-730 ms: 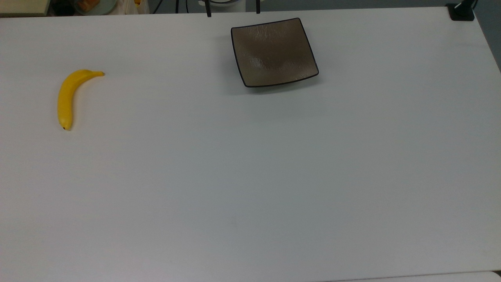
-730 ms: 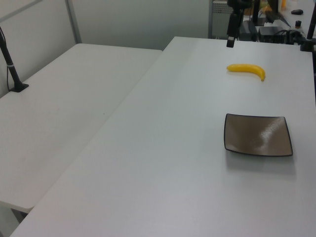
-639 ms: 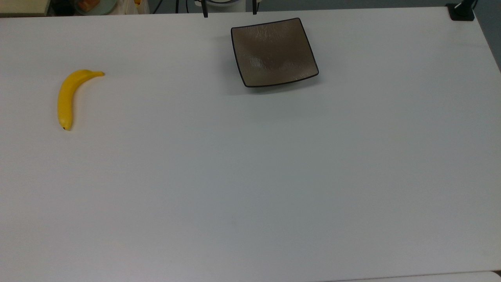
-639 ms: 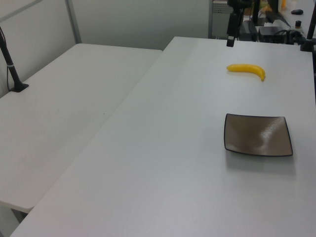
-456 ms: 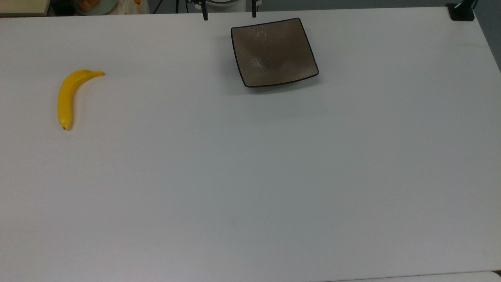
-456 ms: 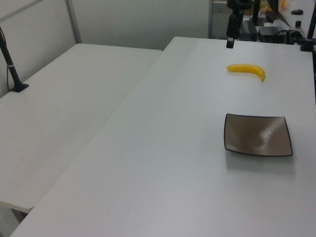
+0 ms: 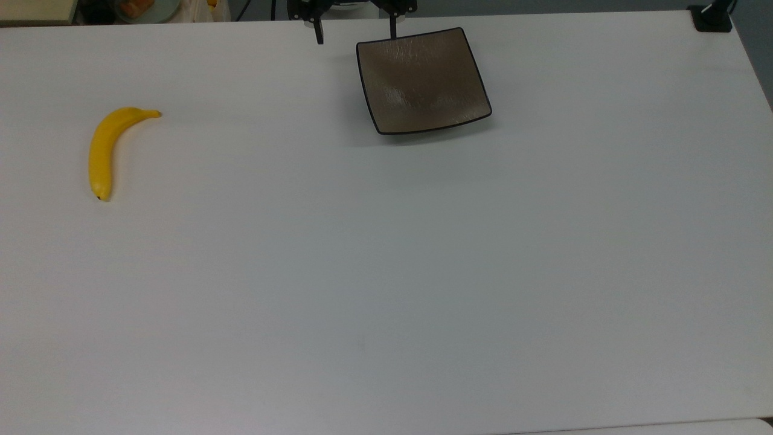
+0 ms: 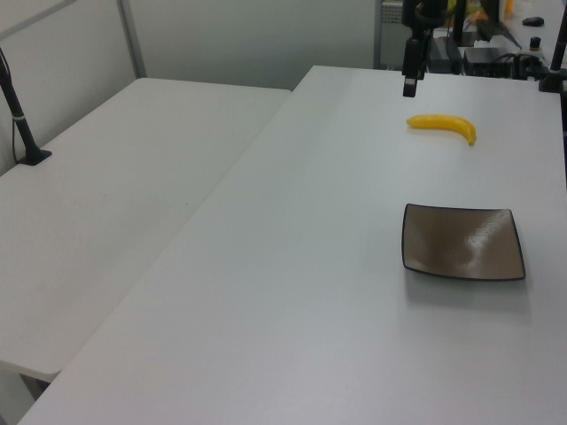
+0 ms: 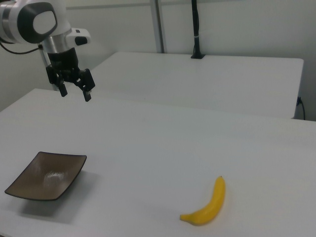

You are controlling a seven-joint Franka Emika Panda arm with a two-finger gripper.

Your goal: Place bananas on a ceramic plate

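The yellow banana (image 7: 102,151) lies on the white table (image 7: 386,272) near the top view's left edge, curved, with its dark tip toward the bottom. The square brown-grey plate (image 7: 423,81) with its black rim sits bare near the top edge. My gripper (image 7: 356,33) hangs open above the table by the plate's upper left corner, nothing between its fingers. In the right view the gripper (image 9: 75,94) is high above the table, behind the plate (image 9: 47,176), and the banana (image 9: 207,205) lies far to the right. In the left view the gripper (image 8: 410,87) hangs beyond the banana (image 8: 443,126) and the plate (image 8: 462,242).
A second white table (image 8: 115,177) stands alongside, with a black post (image 8: 22,124) clamped to it. A black clamp (image 7: 712,18) sits at the top view's upper right corner. Clutter lies beyond the table's far edge (image 7: 145,9).
My gripper has come down and further into the top view from its top edge, toward the plate's corner. Banana and plate have not moved.
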